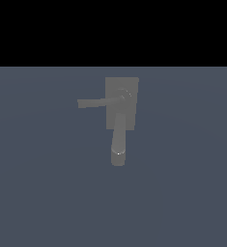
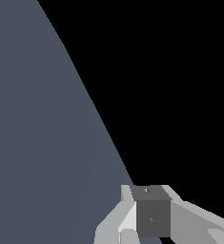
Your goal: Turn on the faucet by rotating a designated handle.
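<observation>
The dull grey faucet (image 1: 129, 89) stands on the blue-grey floor in the exterior view, its flat base plate upright in the picture. Its thick rounded spout (image 1: 119, 140) runs down toward the camera. The thin straight handle (image 1: 98, 102) sticks out from the plate toward the exterior view's left. No arm or gripper shows in the exterior view. In the wrist view only my gripper (image 2: 138, 191) appears, with pale fingers (image 2: 125, 217) and a dark pad pressed together, no gap between them and nothing held. The faucet is out of the wrist view.
The blue-grey floor (image 1: 47, 193) spreads all around the faucet. Black void lies beyond its far edge in the exterior view and fills much of the wrist view.
</observation>
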Robot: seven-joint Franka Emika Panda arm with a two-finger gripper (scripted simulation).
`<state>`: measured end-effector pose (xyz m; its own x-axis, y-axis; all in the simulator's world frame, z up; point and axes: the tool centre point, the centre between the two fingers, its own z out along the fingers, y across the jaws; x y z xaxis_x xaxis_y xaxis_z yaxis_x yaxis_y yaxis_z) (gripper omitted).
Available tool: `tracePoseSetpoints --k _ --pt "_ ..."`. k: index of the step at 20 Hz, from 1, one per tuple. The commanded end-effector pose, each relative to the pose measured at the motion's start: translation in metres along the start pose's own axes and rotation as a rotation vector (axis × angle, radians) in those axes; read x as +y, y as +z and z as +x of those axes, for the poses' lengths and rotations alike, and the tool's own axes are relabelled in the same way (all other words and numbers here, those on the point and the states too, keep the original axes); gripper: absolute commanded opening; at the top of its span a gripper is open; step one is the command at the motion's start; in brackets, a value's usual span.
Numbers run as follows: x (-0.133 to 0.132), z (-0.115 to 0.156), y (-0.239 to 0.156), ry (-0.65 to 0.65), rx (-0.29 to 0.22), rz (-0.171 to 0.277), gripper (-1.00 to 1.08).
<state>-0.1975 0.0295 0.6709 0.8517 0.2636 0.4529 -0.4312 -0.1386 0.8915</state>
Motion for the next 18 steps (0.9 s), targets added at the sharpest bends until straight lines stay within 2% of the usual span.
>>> tracePoseSetpoints --k 1,6,10,18 --pt "0.001 0.014 -0.015 -0.020 0.059 -0.091 -1.00" --pt "-0.007 0.042 -0.046 -0.077 0.177 -0.260 -1.00" --pt "-0.023 0.064 -0.071 -0.139 0.273 -0.385 -1.00" --pt "-0.082 0.103 -0.115 -0.305 0.467 -0.599 -1.00"
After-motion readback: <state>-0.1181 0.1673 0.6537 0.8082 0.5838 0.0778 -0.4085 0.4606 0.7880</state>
